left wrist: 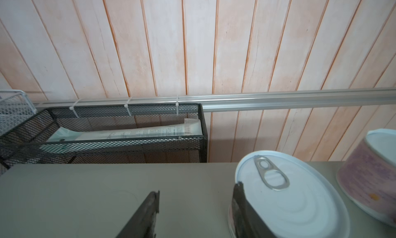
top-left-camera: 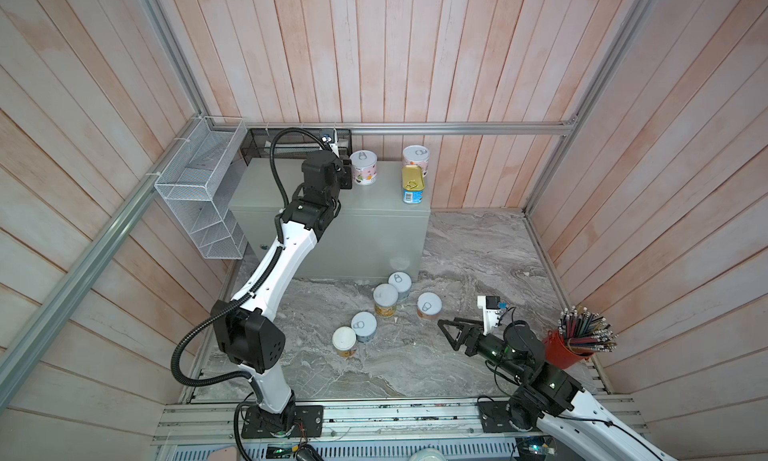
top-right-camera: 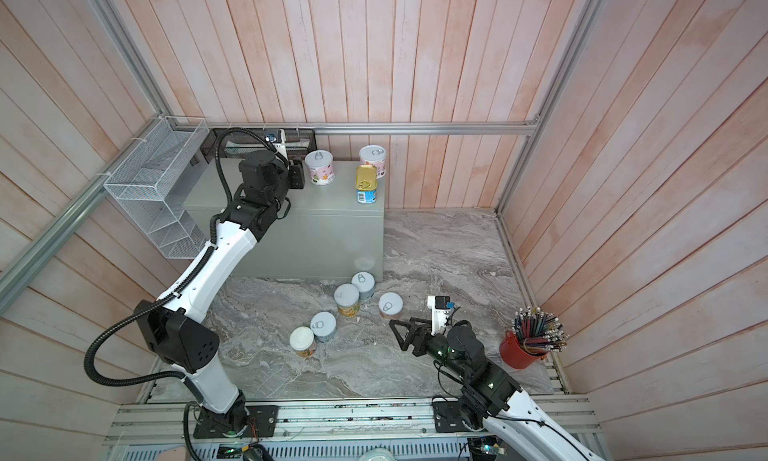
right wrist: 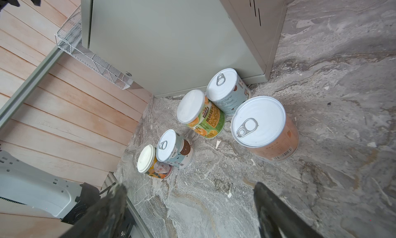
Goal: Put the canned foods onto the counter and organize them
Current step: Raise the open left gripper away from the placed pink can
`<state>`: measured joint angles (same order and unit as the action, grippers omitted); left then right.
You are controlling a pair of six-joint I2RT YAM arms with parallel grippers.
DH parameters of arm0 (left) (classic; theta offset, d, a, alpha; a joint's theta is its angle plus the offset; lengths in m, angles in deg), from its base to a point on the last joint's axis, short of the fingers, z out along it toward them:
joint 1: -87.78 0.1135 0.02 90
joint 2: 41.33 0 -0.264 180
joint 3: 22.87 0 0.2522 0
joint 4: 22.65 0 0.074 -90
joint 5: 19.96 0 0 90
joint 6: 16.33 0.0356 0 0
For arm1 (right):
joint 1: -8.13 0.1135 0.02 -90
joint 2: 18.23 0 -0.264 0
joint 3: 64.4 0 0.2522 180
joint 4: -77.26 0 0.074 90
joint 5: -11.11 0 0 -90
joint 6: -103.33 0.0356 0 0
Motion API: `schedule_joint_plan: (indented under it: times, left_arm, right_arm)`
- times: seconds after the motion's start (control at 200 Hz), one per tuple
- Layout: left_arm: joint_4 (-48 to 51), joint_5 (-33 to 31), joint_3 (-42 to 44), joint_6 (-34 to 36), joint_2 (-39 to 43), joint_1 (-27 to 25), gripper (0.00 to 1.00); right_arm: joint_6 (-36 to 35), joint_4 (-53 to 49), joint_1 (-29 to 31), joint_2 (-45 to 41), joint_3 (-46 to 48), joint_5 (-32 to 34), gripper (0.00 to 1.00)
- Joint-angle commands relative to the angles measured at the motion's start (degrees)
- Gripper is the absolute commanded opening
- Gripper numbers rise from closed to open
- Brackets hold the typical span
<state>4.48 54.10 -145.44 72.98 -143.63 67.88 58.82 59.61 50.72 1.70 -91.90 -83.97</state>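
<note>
Two round cans and a gold-topped blue tin stand on the grey counter. My left gripper hovers over the counter top, open, with bare metal between its fingers. One finger lies against the side of the pink-labelled pull-tab can, which sits outside the jaws. Several more cans stand on the marble floor before the counter. My right gripper is low over the marble, open and empty, a little short of the nearest can.
A black mesh basket holding a tube hangs on the rail behind the counter. A white wire basket is fixed to the left wall. A red cup of pencils stands by the right arm.
</note>
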Motion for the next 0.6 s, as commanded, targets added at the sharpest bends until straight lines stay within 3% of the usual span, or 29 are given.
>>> schedule_joint_plan:
  times: [0.0,0.595]
  left_arm:
    - [2.9,3.7,-3.0,-2.2,-1.5,0.2,0.56]
    - [6.0,13.4,-9.6,-6.3,-8.2,0.2,0.57]
  right_arm:
    - [0.5,-1.2,0.0,-1.3,0.9,1.1,0.92]
    - [-0.2,0.2,0.1,1.6,0.1,1.0,0.92]
